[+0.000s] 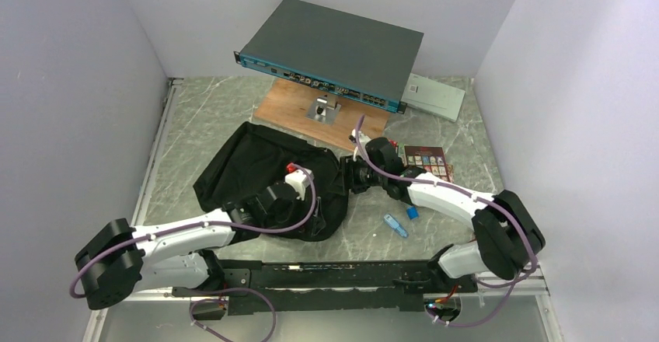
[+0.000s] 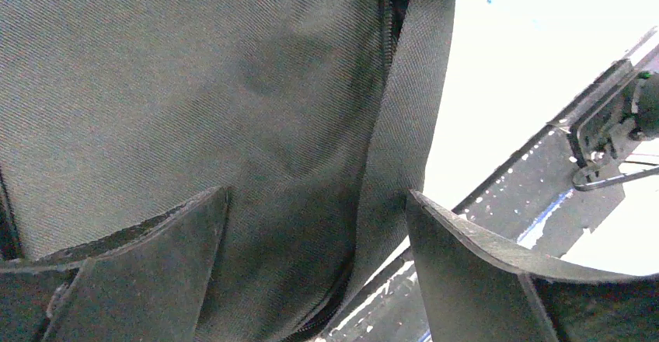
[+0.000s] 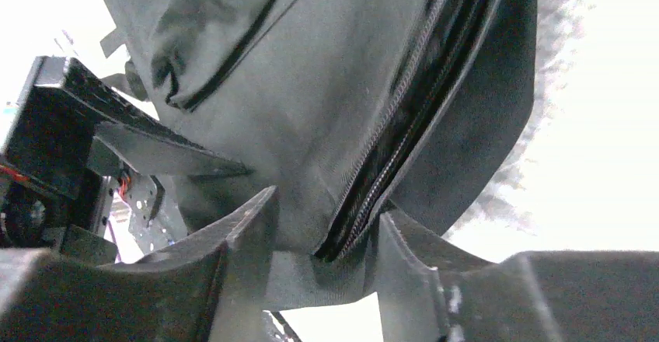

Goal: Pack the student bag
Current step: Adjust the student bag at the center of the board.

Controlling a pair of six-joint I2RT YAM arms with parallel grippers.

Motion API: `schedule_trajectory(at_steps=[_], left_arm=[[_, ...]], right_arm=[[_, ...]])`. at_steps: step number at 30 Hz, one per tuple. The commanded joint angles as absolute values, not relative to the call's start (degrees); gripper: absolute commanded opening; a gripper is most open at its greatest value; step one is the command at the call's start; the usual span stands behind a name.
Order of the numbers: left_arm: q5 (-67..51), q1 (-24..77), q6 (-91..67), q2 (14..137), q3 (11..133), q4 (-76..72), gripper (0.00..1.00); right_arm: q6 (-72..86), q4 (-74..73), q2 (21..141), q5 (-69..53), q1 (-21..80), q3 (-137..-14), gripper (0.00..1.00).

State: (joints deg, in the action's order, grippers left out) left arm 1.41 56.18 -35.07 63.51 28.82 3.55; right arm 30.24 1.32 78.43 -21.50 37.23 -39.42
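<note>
Bag [image 1: 249,163]: lies crumpled mid-table [image 1: 202,116], in front of the board, between both arms.
Left gripper [image 2: 317,196]: jaws wide, straddling the bag fabric, nothing pinched.
Right gripper [image 3: 330,210]: jaws narrow, nipping the bag's edge by the zipper [image 3: 396,148].

Student bag [image 2: 155,85] cloth, dark woven, fills left & centre, v. close to lens; zip [image 2: 386,23] drops from top edge beside a webbing band [image 2: 404,124] running top to btm; left hand [image 2: 317,196] spread wide, fingers [image 2: 155,272] at btm w/ bag cloth between the tips, not pinched; right side blown-out white, no detail; black rail [image 2: 536,179] w/ light specks crosses it diagonally; metal clip [image 2: 598,172] at its upper end.
</note>
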Motion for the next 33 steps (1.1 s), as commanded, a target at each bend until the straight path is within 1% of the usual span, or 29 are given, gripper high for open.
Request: schedule_trajectory(at_steps=[1,4,7,8,10,11,15,18,19,20,22,23,26,30,33], left_arm=[[5.6,56.5,-32.5,65.6,32.1,3.2,0.9],[5.2,56.5,-32.5,67.6,32.4,0.7,0.85],[2.7,56.5,-33.5,69.1,32.6,-2.6,0.79],[1.9,56.6,-33.8,69.3,32.4,-3.3,0.79],[1.5,56.5,-33.9,69.3,32.6,-3.3,0.78],[1.6,56.5,-33.7,69.1,32.9,-2.5,0.79],[2.6,56.5,-31.6,68.3,35.4,0.6,0.87],[2.8,56.5,-31.1,67.7,36.6,1.4,0.91],[2.7,56.3,-31.2,67.7,37.0,1.3,0.93],[2.4,56.0,-31.6,67.9,37.5,1.2,0.93],[2.4,55.2,-32.5,68.8,39.0,1.4,0.93],[2.8,54.9,-32.9,69.6,40.0,1.9,0.92],[4.3,53.8,-33.4,73.7,44.8,4.1,0.91],[9.7,53.4,-34.8,81.1,51.3,6.8,0.88],[12.0,53.4,-34.6,85.3,55.0,7.1,0.81]], right_arm=[[27.9,-3.3,76.8,-20.3,36.8,-43.4,0.55],[30.9,-5.0,71.0,-17.1,37.8,-38.7,0.66],[35.2,-3.6,66.0,-15.6,38.1,-33.8,0.68],[36.6,-2.4,64.8,-15.6,38.1,-32.2,0.64],[38.6,2.2,63.3,-15.9,38.1,-28.6,0.5],[39.5,4.5,63.1,-16.2,38.1,-26.8,0.48],[41.4,13.7,65.6,-15.4,38.1,-22.5,0.46],[41.1,17.2,68.6,-16.1,38.1,-23.1,0.47],[40.9,17.9,68.9,-16.4,38.1,-23.1,0.44],[40.8,18.9,69.1,-16.4,38.1,-22.7,0.36],[40.8,19.8,69.4,-15.3,38.1,-22.0,0.07],[40.7,20.1,69.7,-14.9,38.1,-21.7,0.0],[40.3,21.4,69.8,-14.6,38.1,-20.6,0.0],[40.9,24.1,69.4,-15.2,38.1,-18.2,0.0],[40.5,24.0,69.2,-15.8,38.1,-18.1,0.0]])
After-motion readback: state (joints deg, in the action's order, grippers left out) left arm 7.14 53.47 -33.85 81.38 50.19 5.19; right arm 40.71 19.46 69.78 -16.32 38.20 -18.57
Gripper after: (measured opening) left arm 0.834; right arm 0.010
